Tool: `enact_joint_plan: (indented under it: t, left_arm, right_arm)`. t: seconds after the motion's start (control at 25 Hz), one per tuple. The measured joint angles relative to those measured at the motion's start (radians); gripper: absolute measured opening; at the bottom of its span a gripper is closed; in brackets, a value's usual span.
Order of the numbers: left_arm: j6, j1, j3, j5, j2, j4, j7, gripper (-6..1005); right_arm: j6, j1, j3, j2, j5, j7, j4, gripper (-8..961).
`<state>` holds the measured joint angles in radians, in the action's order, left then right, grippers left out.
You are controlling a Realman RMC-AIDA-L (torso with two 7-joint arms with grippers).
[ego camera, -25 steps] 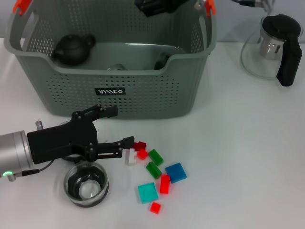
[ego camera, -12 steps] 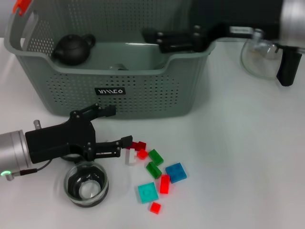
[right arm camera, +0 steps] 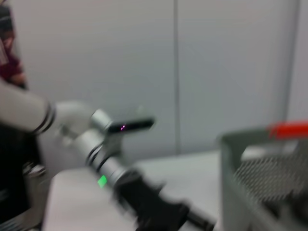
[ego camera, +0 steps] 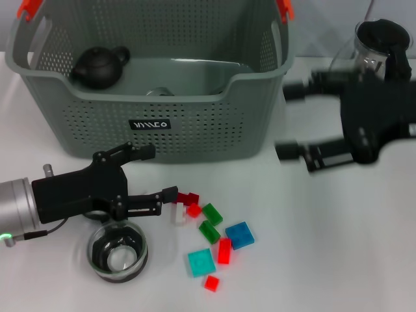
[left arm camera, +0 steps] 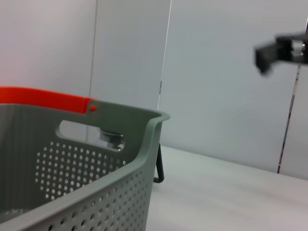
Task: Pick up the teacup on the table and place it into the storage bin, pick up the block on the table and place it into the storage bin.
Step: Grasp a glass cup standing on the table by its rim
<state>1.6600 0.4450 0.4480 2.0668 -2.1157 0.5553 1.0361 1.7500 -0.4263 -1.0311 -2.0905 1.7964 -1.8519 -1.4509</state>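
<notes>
The grey perforated storage bin (ego camera: pixel 195 133) stands at the back of the white table; its wall also shows at the lower left of the left wrist view (left arm camera: pixel 96 187). A glass teacup (ego camera: pixel 117 251) sits on the table near the front left, just below my left arm. Several coloured blocks (ego camera: pixel 209 232) lie scattered to its right. Between the bin's front and the teacup, my left gripper (ego camera: pixel 156 174) is open and empty, its lower finger (ego camera: pixel 162 194) close to a red block (ego camera: pixel 190 198). Blurred, my right gripper (ego camera: pixel 290 121) hangs open and empty beside the bin's right wall.
A black teapot (ego camera: pixel 99 65) lies inside the bin at its left. A glass pitcher with a black handle (ego camera: pixel 380 49) stands at the back right, behind my right arm. A white block (ego camera: pixel 177 214) lies next to the red one.
My right arm has pulled out from over the bin and swung right beside its right wall. The left arm has hardly moved.
</notes>
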Motion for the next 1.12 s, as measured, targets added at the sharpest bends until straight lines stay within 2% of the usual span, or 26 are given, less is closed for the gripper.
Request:
enact_joint_plan:
  t: [0.2,0.52,0.8,0.96,1.04,1.08,1.12]
  left_arm:
    - [0.012,-0.017,0.002,0.003,0.002,0.034,0.004,935]
    - [0.158,-0.049,0.011,0.035,0.004,0.162,0.06,935]
    - [0.313,-0.036,0.02,0.13,0.013,0.29,0.189,935]
    - [0.347,-0.031,0.076,0.135,0.016,0.382,0.294,935]
    - [0.349,-0.031,0.129,0.137,0.019,0.446,0.377,934]
    - [0.352,-0.031,0.194,0.15,0.023,0.508,0.451,934]
    - [0.352,-0.031,0.194,0.15,0.023,0.508,0.451,934]
  right_arm:
    - [0.091,-0.017,0.012,-0.004,0.107,-0.043,0.054,927]
    - [0.072,-0.071,0.008,-0.006,0.15,0.001,0.231,927]
    - [0.006,-0.145,0.007,-0.002,0.234,0.048,0.355,927]
    - [-0.036,-0.194,0.006,-0.004,0.268,0.056,0.41,926]
    - [-0.049,-0.216,0.005,-0.005,0.276,0.055,0.43,926]
    - [-0.062,-0.231,0.005,-0.006,0.278,0.052,0.443,926]
    - [-0.073,-0.24,0.004,-0.006,0.278,0.05,0.453,926]
